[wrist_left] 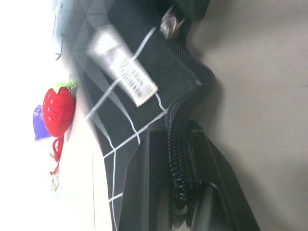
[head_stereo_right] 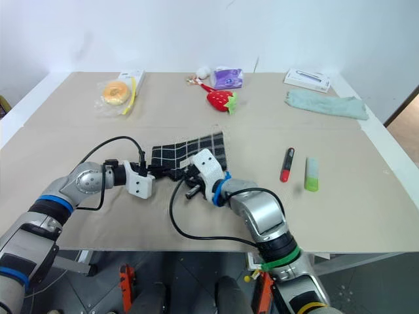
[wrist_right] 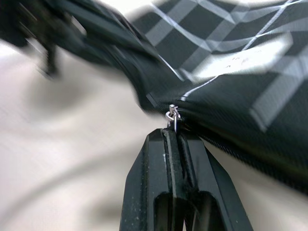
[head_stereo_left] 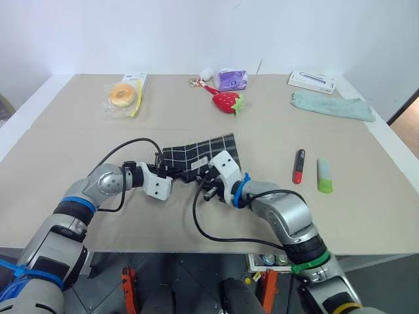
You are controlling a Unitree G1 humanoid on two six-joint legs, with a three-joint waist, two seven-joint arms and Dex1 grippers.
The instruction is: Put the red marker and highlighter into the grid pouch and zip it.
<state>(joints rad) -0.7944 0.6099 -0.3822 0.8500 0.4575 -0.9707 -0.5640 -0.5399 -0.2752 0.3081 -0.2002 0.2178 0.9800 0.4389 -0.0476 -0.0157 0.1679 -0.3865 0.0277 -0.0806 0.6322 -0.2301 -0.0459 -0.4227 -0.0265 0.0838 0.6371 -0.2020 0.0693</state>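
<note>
Nearest me, both grippers are clamped tight on the grid pouch (head_stereo_left: pixel 200 154): left gripper (head_stereo_left: pixel 171 171) pinching its edge, right gripper (wrist_right: pixel 174 126) nipping the zipper pull. Further right, red marker (head_stereo_left: pixel 298 166) and highlighter (head_stereo_left: pixel 324 175) lie on the table (head_stereo_left: pixel 78 131)

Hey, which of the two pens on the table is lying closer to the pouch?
The red marker, slim and black with a red end. It lies between the grid pouch and the chunkier pale-green highlighter.
</note>
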